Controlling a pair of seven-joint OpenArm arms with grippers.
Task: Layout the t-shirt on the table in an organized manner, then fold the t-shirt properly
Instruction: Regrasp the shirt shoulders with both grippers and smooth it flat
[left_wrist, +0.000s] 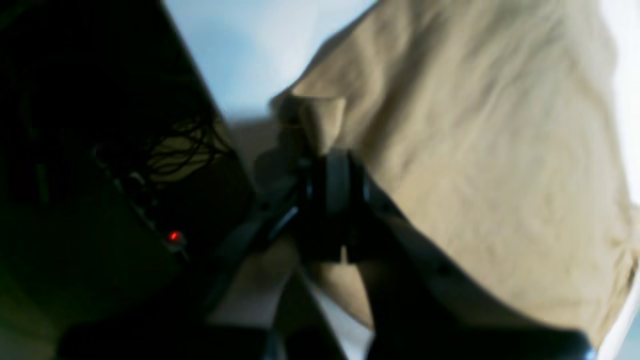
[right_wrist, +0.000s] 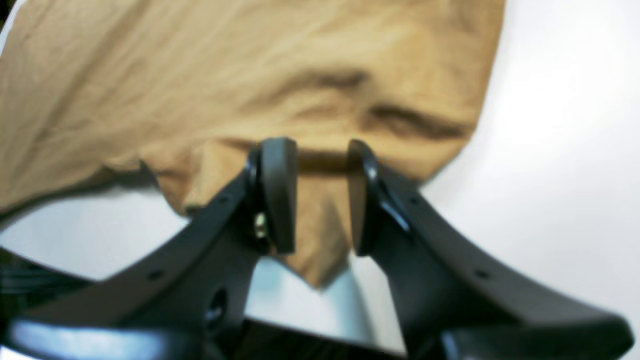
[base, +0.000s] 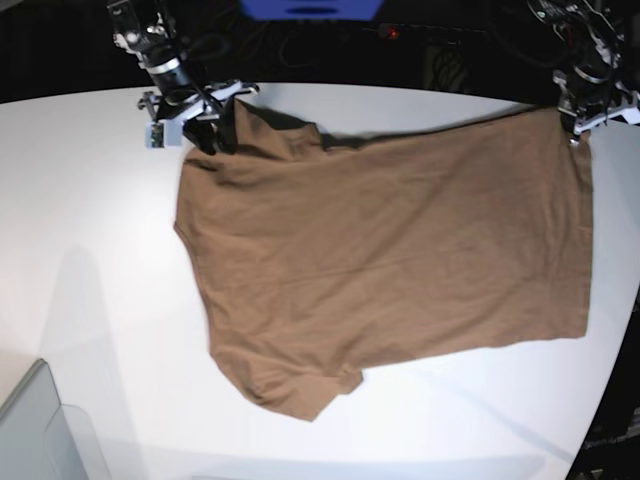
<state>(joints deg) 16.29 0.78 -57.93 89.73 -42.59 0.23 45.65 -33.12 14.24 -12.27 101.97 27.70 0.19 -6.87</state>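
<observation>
Spreading is the step in hand: the t-shirt (base: 390, 260) lies mostly flat on the table (base: 90, 300), its body stretched between 2 arms along the far edge and its free end reaching toward the near edge, where a sleeve sticks out at the left.

At the far right corner of the table the left gripper (left_wrist: 332, 165) has its jaws pressed together on a small peak of cloth, so that corner of the shirt is pinched and lifted off the surface. Near the far left of the table the right gripper (right_wrist: 320, 195) has its jaws standing apart, a flap of cloth lying in the gap between them. I cannot tell from these views whether the pads touch the cloth; they look clear of it, so I judge nothing is held there.

To do this well, the right claw probably needs a firm bite on its flap before any pull, taken low and close to the seam so only 1 layer bunches. Both ends should then draw apart evenly along the far edge, keeping the cloth taut but not dragging it off the table. Wrinkles gather at the far left and the near sleeve sticks out, so a smoothing pass toward the near edge looks necessary before folding.
</observation>
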